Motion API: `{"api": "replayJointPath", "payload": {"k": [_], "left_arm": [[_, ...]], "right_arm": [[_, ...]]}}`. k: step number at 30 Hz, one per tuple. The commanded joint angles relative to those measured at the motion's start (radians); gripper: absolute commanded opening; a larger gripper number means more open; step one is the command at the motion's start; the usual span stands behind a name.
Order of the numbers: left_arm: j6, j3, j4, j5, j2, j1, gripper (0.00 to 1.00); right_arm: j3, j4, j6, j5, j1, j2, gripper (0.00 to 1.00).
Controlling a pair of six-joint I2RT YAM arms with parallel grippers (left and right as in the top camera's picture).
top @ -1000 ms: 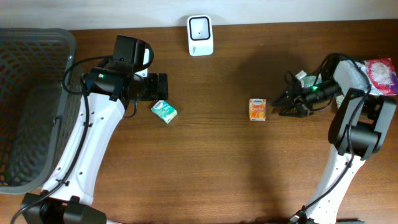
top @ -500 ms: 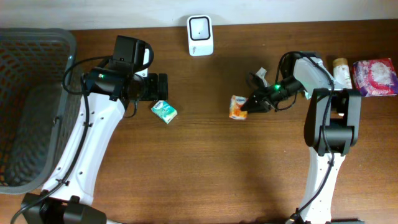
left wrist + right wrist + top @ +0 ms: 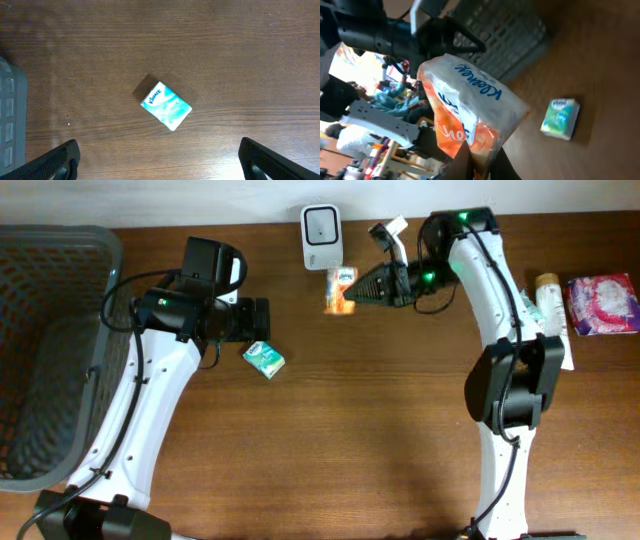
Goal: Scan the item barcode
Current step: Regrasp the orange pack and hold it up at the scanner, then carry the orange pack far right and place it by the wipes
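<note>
Orange and white film wraps the orange tissue pack (image 3: 342, 290), a soft pocket packet with blue Kleenex lettering on its white upper part and white script on the orange part below (the wrapper looks glossy and crinkled in the right wrist view (image 3: 470, 115)). The right gripper (image 3: 365, 286) is pinched closed on one end of it and holds it in the air near the table's far edge, just beside the white scanner (image 3: 322, 223) standing at that edge. Which face is turned toward the scanner cannot be told.

The left gripper (image 3: 258, 320) hovers with its fingers spread wide above a teal tissue pack (image 3: 166, 106), which lies flat on the wood, apart from both fingers. A grey mesh basket (image 3: 40, 350) sits at the table's left edge. A pink packet (image 3: 604, 304) and a small bottle (image 3: 548, 295) lie near the far right corner.
</note>
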Motion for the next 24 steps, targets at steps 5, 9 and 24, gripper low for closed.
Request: {"api": "replayJointPath", "payload": {"k": [5,9,24], "left_arm": [[0.005,0.002,-0.002,-0.003,-0.002,0.000,0.99],[0.005,0.002,-0.002,-0.003,-0.003,0.000,0.99],[0.005,0.002,-0.002,-0.003,-0.003,0.000,0.99]], "right_arm": [[0.031,0.066,0.112,-0.014,0.023,-0.002,0.04],[0.052,0.581,1.151,1.055,0.121,-0.002,0.04],[0.055,1.292,0.628,1.617,0.283,0.164,0.04]]}}
